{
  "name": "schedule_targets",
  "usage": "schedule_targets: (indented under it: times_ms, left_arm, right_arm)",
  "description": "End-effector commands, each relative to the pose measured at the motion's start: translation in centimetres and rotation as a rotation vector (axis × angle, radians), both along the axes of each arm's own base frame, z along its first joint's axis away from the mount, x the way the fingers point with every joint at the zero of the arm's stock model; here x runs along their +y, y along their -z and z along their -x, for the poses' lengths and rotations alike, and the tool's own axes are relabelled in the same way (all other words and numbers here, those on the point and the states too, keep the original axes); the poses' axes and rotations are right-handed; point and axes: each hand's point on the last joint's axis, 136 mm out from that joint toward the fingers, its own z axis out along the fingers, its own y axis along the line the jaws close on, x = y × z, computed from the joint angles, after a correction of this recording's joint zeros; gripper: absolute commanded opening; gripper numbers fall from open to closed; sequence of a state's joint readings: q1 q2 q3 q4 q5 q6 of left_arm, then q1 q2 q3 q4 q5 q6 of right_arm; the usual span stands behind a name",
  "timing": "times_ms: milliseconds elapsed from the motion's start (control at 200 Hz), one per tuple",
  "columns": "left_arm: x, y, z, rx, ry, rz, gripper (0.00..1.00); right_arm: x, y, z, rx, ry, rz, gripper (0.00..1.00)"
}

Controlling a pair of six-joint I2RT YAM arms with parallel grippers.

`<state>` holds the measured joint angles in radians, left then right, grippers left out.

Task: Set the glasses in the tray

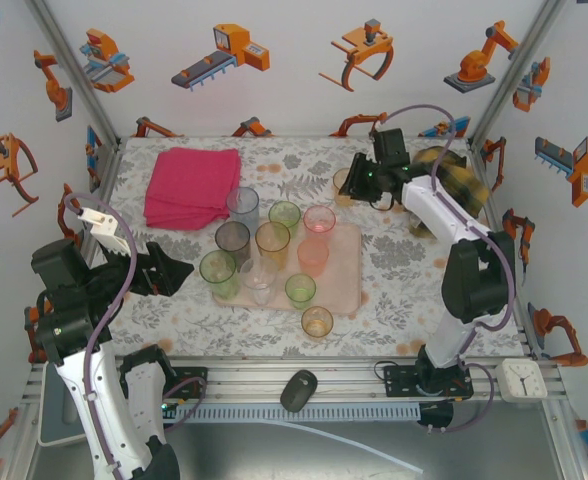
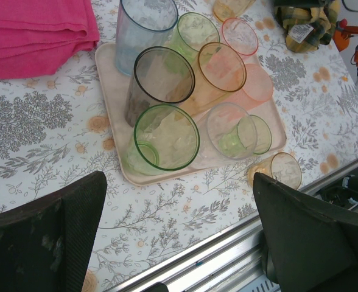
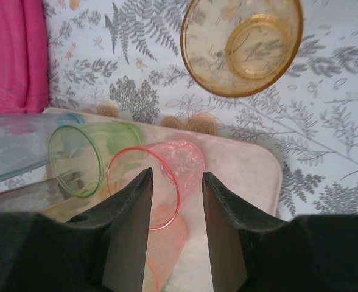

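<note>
The pale pink tray (image 1: 346, 270) lies mid-table with several glasses standing on it, among them a pale blue one (image 1: 242, 206), a smoky grey one (image 1: 232, 240), a green one (image 1: 217, 270) and a pink one (image 1: 319, 220). One orange glass (image 1: 317, 322) stands on the table just off the tray's near edge. Another orange glass (image 3: 243, 45) stands behind the tray. My right gripper (image 3: 176, 175) hovers part open near the orange glass behind the tray, gripping nothing. My left gripper (image 2: 179, 182) is wide open over bare table left of the tray (image 2: 115, 73).
A folded magenta cloth (image 1: 189, 185) lies at the back left. A yellow plaid cloth (image 1: 456, 178) sits at the back right behind the right arm. A dark oval object (image 1: 298, 390) and a white clock (image 1: 522, 378) rest on the front rail.
</note>
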<state>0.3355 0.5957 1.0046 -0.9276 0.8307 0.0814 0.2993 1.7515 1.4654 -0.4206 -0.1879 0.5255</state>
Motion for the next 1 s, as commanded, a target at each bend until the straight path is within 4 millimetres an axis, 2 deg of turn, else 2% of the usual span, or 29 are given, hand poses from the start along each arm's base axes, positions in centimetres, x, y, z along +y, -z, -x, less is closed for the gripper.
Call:
schedule_targets:
  times_ms: [0, 300, 466, 996]
  left_arm:
    - [0.0, -0.5, -0.1, -0.020, 0.003, -0.005, 0.97]
    - [0.2, -0.4, -0.4, -0.008, -0.001, -0.006, 0.97]
    - [0.4, -0.3, -0.6, -0.002, -0.005, -0.006, 0.97]
    - [0.9, 0.1, -0.9, 0.017, -0.028, 0.005, 0.97]
  right_arm:
    - [-2.1, -1.5, -0.8, -0.038, 0.026, 0.107, 0.40]
    - [-3.9, -1.3, -3.5, -0.042, 0.049, 0.169, 0.40]
    - [-4.6, 0.0, -5.0, -0.023, 0.056, 0.195, 0.40]
    - [-4.7, 4.4, -8.1, 0.033, 0.044, 0.233, 0.39]
